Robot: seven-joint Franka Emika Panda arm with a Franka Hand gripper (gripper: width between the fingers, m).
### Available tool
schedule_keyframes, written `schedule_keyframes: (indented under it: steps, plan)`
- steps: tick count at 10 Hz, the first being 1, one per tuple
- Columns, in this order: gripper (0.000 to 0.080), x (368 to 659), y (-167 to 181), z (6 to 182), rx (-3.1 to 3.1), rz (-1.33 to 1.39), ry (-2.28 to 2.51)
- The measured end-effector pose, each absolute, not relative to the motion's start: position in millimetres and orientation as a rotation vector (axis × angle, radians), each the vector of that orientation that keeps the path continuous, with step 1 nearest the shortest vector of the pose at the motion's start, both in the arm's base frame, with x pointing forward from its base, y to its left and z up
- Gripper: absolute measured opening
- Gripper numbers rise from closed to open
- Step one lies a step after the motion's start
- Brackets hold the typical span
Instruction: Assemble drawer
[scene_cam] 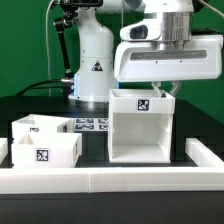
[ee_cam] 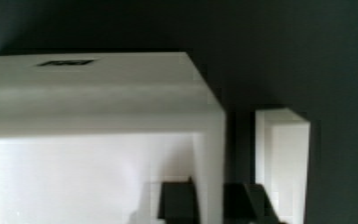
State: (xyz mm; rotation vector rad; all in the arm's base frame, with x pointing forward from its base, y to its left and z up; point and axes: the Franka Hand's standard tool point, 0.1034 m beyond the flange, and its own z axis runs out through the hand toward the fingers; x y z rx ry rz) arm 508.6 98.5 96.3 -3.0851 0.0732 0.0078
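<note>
The drawer's large cube-like housing (scene_cam: 140, 130) stands open side up, right of centre in the exterior view, with a tag on its outer front face. Two small box trays (scene_cam: 38, 125) (scene_cam: 45, 152) sit close together at the exterior view's left. My gripper (scene_cam: 163, 90) is on the housing's top edge at its right wall. In the wrist view the housing (ee_cam: 87, 100) fills most of the picture. My gripper (ee_cam: 211, 205) has one dark finger (ee_cam: 179, 205) on each side of that thin wall, pressed against it with no visible gap.
A long low white rail (scene_cam: 110, 180) runs along the front and turns up the exterior view's right side (scene_cam: 205, 155); it also shows in the wrist view (ee_cam: 282, 160) beside the housing. The marker board (scene_cam: 92, 125) lies behind the trays. The arm's white base (scene_cam: 95, 60) stands at the back.
</note>
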Motion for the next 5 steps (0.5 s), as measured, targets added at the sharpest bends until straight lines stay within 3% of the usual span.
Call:
schedule_keyframes:
  steps: [5]
  plan:
    - [0.0038, 548.2, 91.3, 96.8, -3.076, -0.100, 0.050]
